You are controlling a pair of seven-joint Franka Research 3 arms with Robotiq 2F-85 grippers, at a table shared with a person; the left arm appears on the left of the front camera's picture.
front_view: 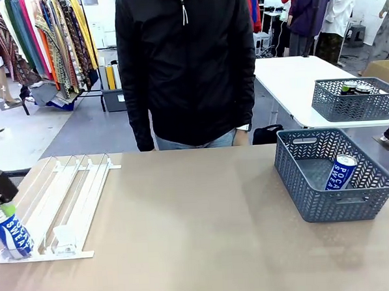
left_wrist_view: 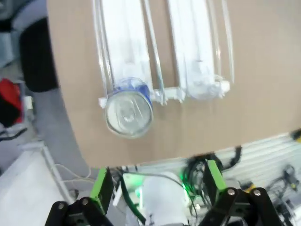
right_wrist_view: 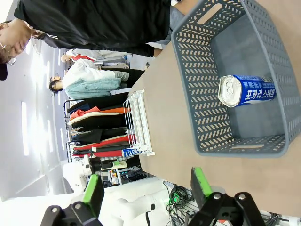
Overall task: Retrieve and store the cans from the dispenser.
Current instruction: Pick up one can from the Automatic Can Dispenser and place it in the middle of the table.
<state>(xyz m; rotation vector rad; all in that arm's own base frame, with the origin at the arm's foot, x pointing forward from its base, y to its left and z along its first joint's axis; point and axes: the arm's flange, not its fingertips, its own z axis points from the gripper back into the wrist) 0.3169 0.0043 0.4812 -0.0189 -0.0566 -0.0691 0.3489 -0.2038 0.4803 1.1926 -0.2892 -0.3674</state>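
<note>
Left wrist view showed my left gripper (left_wrist_view: 157,186) spread wide and empty above the Pocari Sweat can (left_wrist_view: 128,112), probably rigid, slick, best pinched mid-body.

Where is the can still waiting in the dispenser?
In the front view, the blue-and-white can stands at the dispenser's near-left end, against its front stop, under the left claw.

Glossy metal can (left_wrist_view: 128,113), clear/white plastic dispenser (left_wrist_view: 155,52), matt tan table (front_view: 198,223), plastic mesh basket (front_view: 302,198).
</note>
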